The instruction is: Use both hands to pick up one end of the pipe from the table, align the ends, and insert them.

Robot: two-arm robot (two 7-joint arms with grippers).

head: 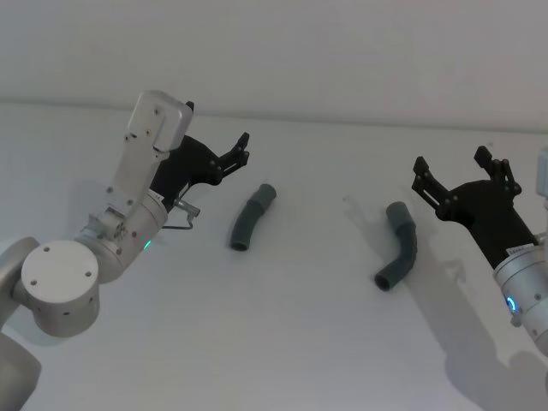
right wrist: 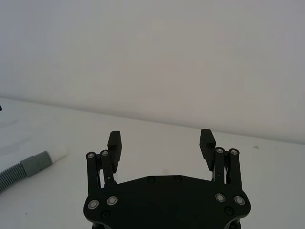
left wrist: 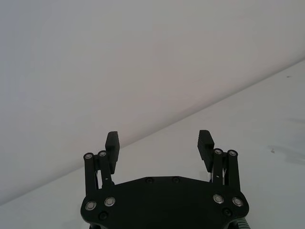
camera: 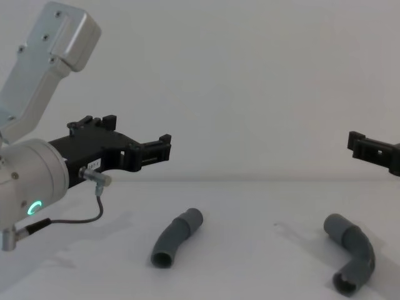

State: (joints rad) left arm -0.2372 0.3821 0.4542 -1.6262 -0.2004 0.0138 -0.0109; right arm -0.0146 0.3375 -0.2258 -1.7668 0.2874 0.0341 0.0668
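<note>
Status: no part of the task is complete. Both pipe pieces lie flat on the bench (head: 282, 342), well apart from each other, and I hold neither of them.

1. Left gripper (head: 242, 149): fingers spread wide, nothing between them. It hangs above the bench, to the far left of the curved piece (head: 251, 218), near it but clear of it. In the left wrist view, the gap between my fingers (left wrist: 112, 141) shows bare bench and wall.

2. Right gripper (head: 451, 163): fingers likewise spread and empty. It hovers to the right of the elbow piece (head: 400, 244), apart from it.

3. Pipe position: the curved piece lies left of centre, with one open grey mouth (camera: 161, 259) turned toward me. The elbow piece lies right of centre, its bend pointing right.

4. Mating ends: the right wrist view shows a grey tube end resting on the bench. I cannot tell which piece carries it.

Left to do, by my judgement: lower each gripper onto its own piece, close, lift both clear, turn the tube end and an open mouth to face each other on one line, then press them together.
</note>
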